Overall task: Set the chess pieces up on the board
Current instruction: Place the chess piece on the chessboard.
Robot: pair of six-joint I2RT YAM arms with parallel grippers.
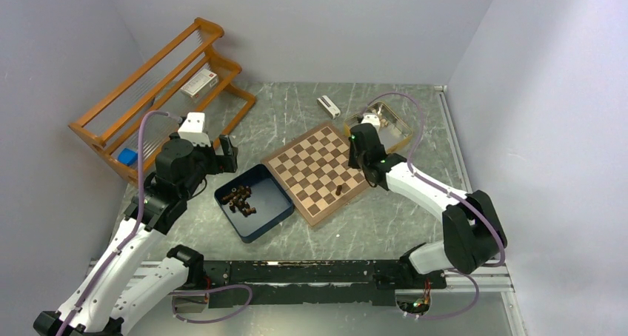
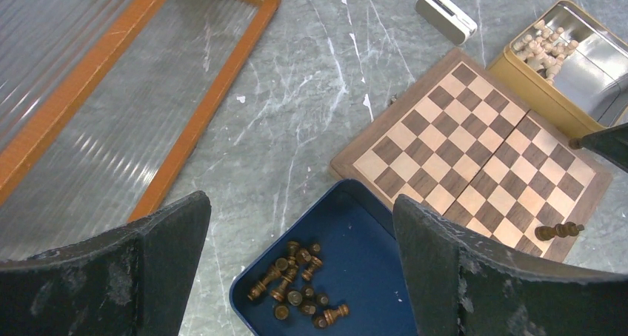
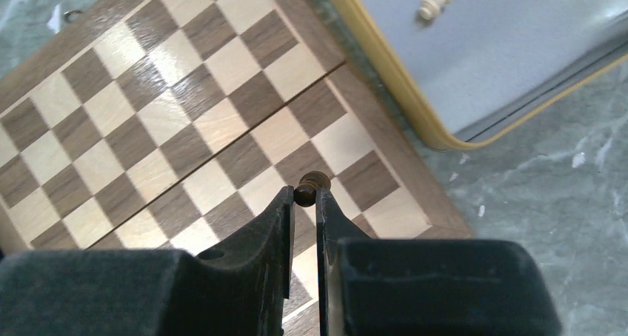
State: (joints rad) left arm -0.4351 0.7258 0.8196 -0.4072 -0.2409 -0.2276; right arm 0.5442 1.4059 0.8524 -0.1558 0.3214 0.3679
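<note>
Over the board (image 3: 148,129), right tool (image 3: 303,201) tight on half-hidden chess piece (image 3: 312,180); left tool (image 2: 301,203) spread.

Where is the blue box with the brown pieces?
In the top view, the blue box sits just left of the chessboard, beside the left gripper.

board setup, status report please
Left jaws open, by box of dark pieces. Right jaws shut on a piece, above board corner by tin. Another piece on board; nothing blocking.
</note>
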